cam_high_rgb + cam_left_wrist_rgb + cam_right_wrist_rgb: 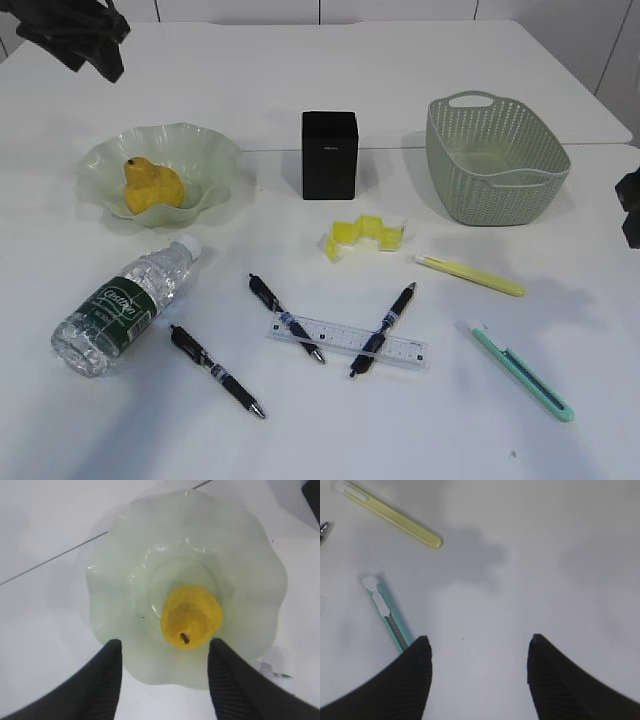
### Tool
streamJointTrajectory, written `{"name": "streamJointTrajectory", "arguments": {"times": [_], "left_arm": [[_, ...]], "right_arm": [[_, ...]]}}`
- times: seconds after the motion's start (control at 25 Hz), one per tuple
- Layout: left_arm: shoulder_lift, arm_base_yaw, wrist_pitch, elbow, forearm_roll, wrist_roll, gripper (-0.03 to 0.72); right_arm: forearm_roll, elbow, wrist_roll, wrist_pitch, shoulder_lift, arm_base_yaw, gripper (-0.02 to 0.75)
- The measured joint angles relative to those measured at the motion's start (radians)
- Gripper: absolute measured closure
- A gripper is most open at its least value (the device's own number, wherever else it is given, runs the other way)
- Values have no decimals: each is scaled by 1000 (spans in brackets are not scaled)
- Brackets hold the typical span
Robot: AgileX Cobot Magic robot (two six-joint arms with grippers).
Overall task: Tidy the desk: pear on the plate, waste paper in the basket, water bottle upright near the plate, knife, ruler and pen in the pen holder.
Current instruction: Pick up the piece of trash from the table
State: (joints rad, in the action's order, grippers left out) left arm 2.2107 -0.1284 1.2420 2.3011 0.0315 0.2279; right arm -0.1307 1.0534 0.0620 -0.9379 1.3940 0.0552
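Bright, even light from overhead. Soft grey shadows spread on the desk [485, 555] ahead of the right end effector [480, 652]. Wrist views slightly soft; the plate [150, 545] glints faintly.

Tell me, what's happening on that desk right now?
Both claws open, empty. Pear on plate. Water bottle lying flat; waste paper, ruler loose on desk. Nothing blocking.

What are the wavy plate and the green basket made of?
The plate looks like pale green glass, though it could be clear plastic: it is glossy and see-through, with bright glints along its ruffled rim. The basket looks like matte plastic moulded to imitate weaving: its walls are an even grid of small holes, with a smooth rim and a handle slot cut in it.
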Motion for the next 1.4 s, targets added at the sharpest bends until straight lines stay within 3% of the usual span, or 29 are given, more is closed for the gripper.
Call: {"name": "streamJointTrajectory", "arguments": {"times": [0.32, 1.04, 1.4], "left_arm": [[-103, 2, 7, 0, -51, -8, 304], [-270, 54, 20, 0, -55, -129, 304], [-323, 56, -86, -17, -83, -165, 305]], "right_arm": [[-2, 0, 0, 8, 0, 0, 289], [-4, 0, 0, 14, 0, 0, 288], [-4, 0, 1, 15, 2, 0, 289]]}}
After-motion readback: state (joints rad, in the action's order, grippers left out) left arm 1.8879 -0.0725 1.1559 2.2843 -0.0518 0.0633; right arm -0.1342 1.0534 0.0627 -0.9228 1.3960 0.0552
